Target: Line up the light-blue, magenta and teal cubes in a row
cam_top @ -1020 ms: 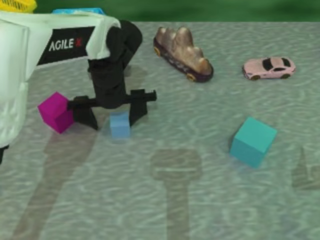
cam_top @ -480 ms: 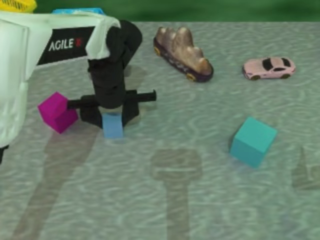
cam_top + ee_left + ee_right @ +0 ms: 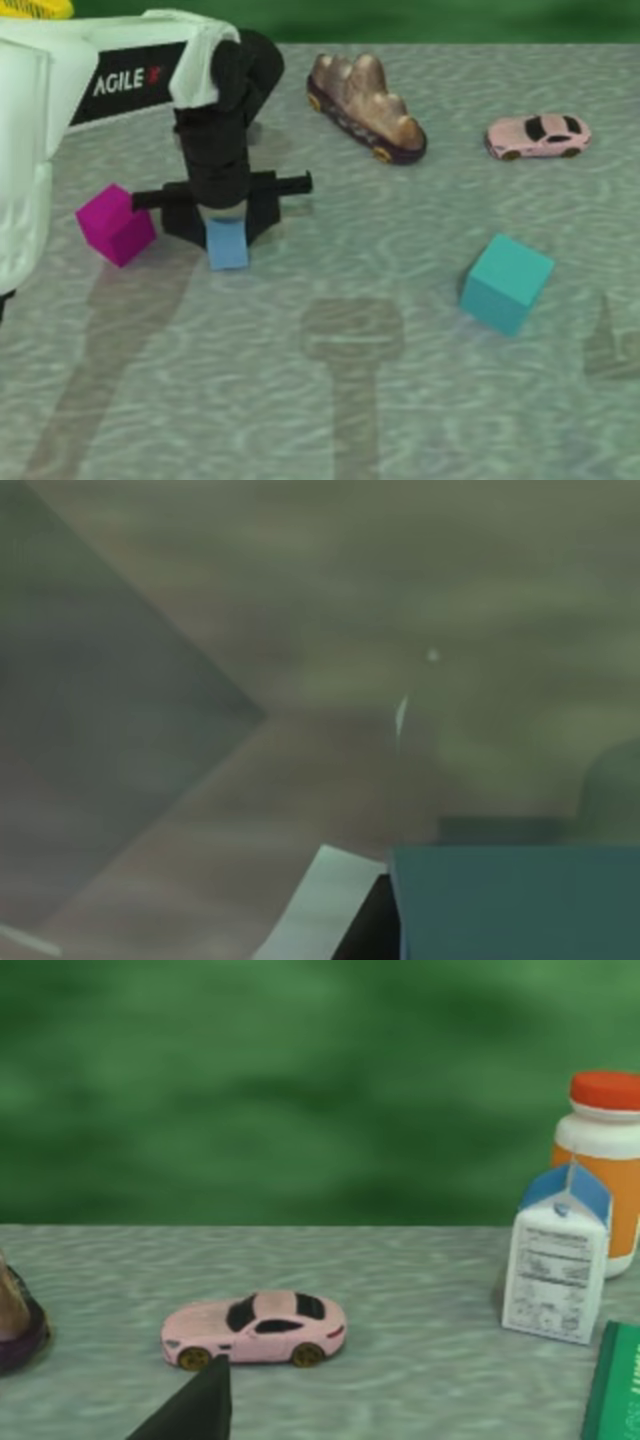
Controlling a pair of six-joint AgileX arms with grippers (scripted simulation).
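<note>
My left gripper [image 3: 224, 232] points down at the table's left and is shut on the small light-blue cube [image 3: 228, 248], which shows below its black fingers. In the left wrist view the cube [image 3: 520, 905] fills the near corner, looking dark. Just left of the gripper sits the magenta cube [image 3: 115, 224], close to it but apart. The largest, teal cube [image 3: 505, 282] rests turned at an angle on the table's right. My right arm is out of the top view; only a dark tip of its gripper [image 3: 200, 1400] shows in the right wrist view.
A brown wheeled shoe-like toy [image 3: 365, 105] and a pink toy car [image 3: 538, 135] lie at the back. The right wrist view shows a milk carton [image 3: 556, 1260], an orange-capped bottle [image 3: 605, 1150] and a green book edge [image 3: 615, 1385]. A blue-and-white packet [image 3: 155, 21] is hidden behind my left arm.
My left gripper's fingers, spread wide on both sides of the light-blue cube a second ago, have come together on it. The cube has shifted slightly left with the gripper.
</note>
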